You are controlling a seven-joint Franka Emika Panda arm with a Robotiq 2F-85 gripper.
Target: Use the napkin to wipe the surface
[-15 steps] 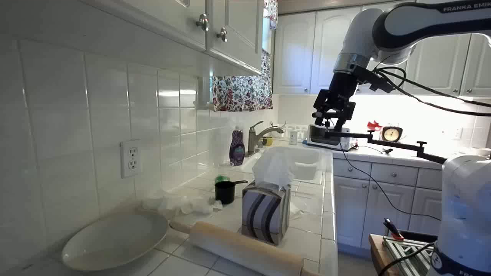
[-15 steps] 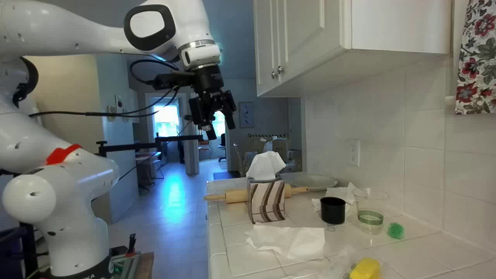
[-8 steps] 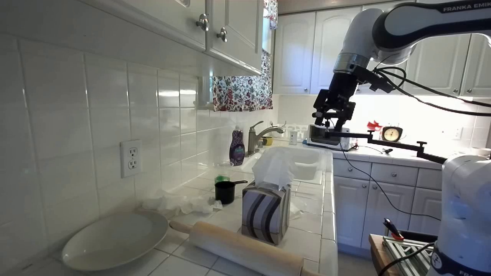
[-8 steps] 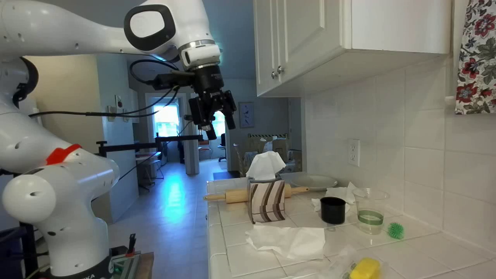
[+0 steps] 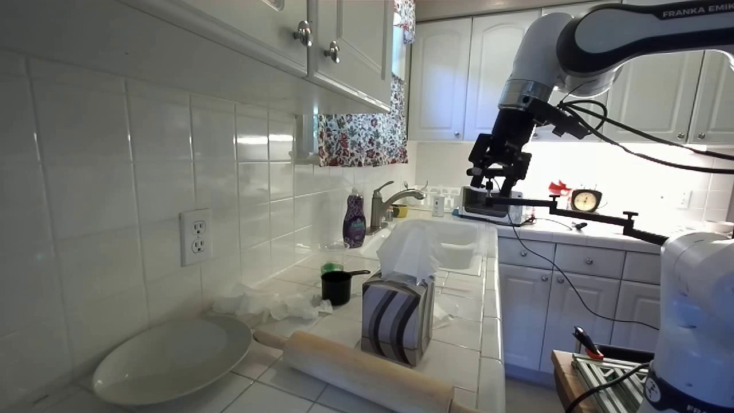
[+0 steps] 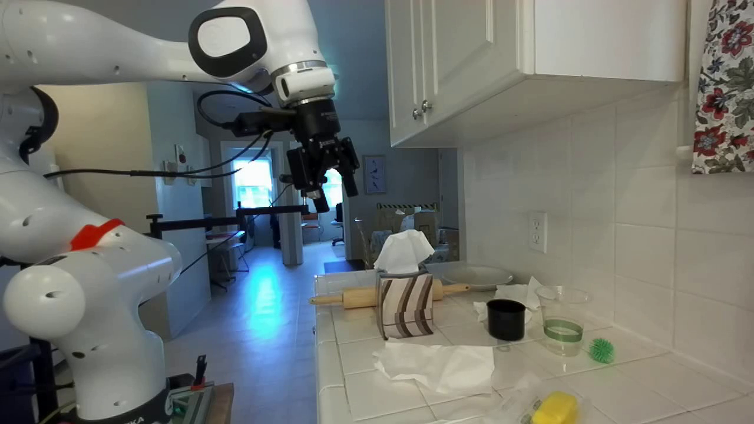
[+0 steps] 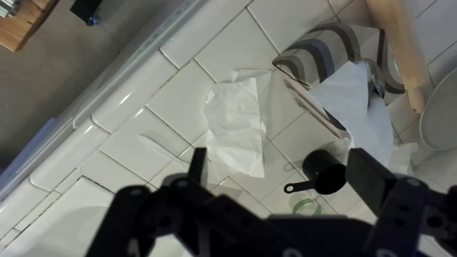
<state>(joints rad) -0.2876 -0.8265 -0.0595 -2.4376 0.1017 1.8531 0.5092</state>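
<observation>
The napkin, a wrinkled white sheet, lies on the white tiled surface in front of a striped tissue box. From above, in the wrist view, the napkin is spread over several tiles of the surface. An exterior view shows only a corner of the napkin, the box hiding the rest. My gripper hangs well above the worktop, beyond its front edge in that view. Its two black fingers stand wide apart in the wrist view, the gripper holding nothing.
The striped tissue box with a tissue sticking up stands beside a rolling pin and oval dish. Near the wall are crumpled papers, a black cup, a clear cup and a yellow item. Cabinets overhang the worktop.
</observation>
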